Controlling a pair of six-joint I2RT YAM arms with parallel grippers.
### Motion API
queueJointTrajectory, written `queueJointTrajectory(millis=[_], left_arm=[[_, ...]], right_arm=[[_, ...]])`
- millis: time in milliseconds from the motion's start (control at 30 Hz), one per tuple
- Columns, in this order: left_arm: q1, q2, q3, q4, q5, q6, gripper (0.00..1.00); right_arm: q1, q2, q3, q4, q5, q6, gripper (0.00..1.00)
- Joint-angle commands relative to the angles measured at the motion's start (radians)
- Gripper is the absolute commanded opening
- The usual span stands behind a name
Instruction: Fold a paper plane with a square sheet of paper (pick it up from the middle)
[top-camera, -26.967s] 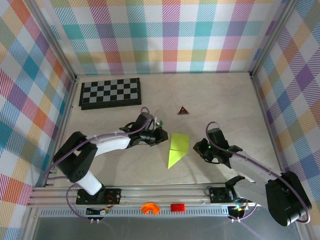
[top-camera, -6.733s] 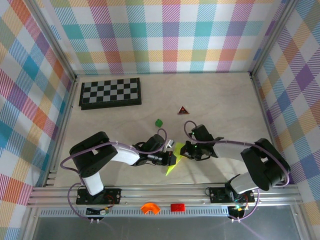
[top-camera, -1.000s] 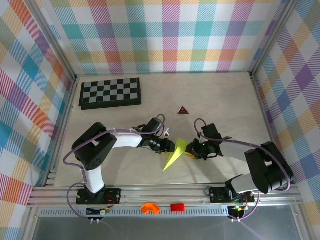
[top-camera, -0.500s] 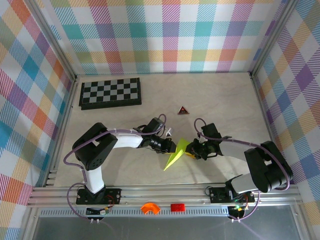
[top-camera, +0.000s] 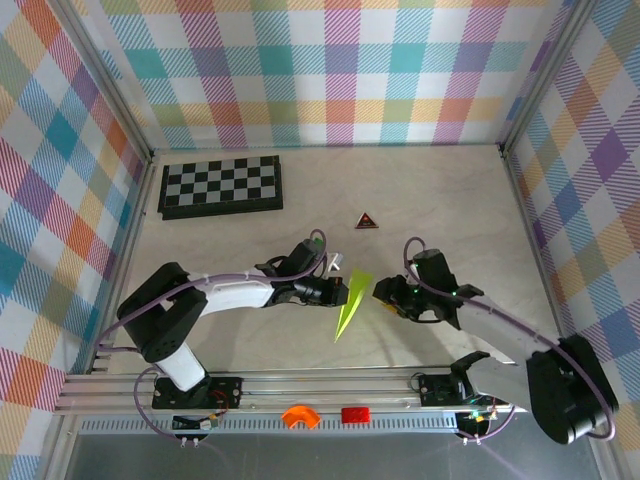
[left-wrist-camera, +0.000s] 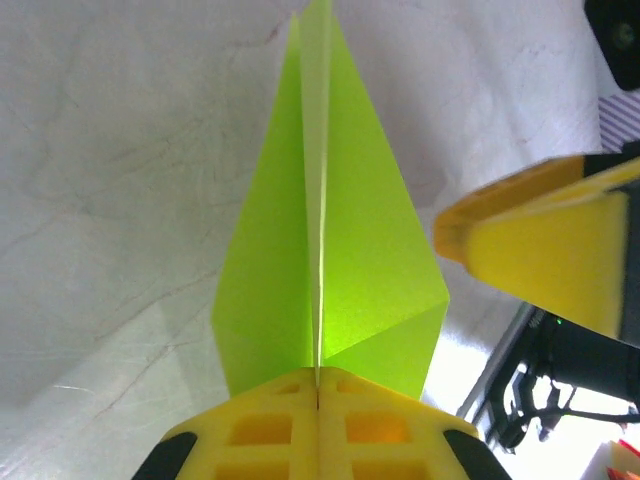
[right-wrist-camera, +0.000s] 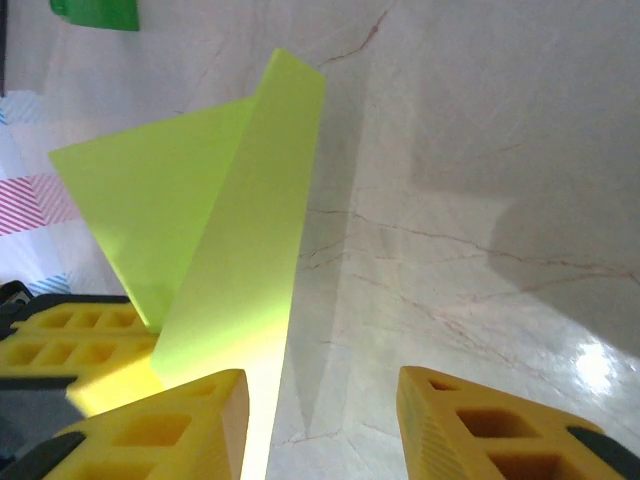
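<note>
On the pale marbled table (top-camera: 450, 200), walled in bright plaid on three sides: one black-and-white chessboard (top-camera: 221, 186), lying flat at the far left, well apart from everything else. One paper plane (top-camera: 351, 303), a narrow lime yellow-green dart near the table's middle, between the two arms, with its point toward the near edge and its wider end toward the far side. The left wrist view shows its centre crease running straight away from the fingers (left-wrist-camera: 330, 270), and the right wrist view shows one wing standing up on edge (right-wrist-camera: 230, 230). Whether its tip touches the table cannot be told. One left gripper (top-camera: 335, 291), reaching in from the left, its yellow fingers pressed together on the plane's wide end at the crease (left-wrist-camera: 318, 385). One right gripper (top-camera: 385, 293), just right of the plane, with jaws partly open and nothing held between them (right-wrist-camera: 322, 385) (one of its fingers sits just beside the paper). One small dark triangle (top-camera: 366, 221) with a red centre, farther back. One small dark green block (right-wrist-camera: 95, 12), beyond the plane in the right wrist view.
</note>
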Motion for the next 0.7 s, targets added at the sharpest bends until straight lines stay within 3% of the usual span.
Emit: queueJointTrajectory(millis=[0, 300, 667], left_arm=[[-0.025, -0.042, -0.02, -0.037, -0.119, -0.001, 0.03], [-0.078, -0.116, -0.028, -0.121, -0.295, -0.026, 0.02], [-0.118, -0.136, -0.036, -0.147, -0.379, -0.062, 0.02]], right_arm=[[0.003, -0.067, -0.021, -0.059, 0.019, 0.028, 0.46], [0.018, -0.139, 0.018, -0.039, -0.042, 0.046, 0.51], [0.118, 0.016, 0.127, 0.015, -0.036, 0.044, 0.53]])
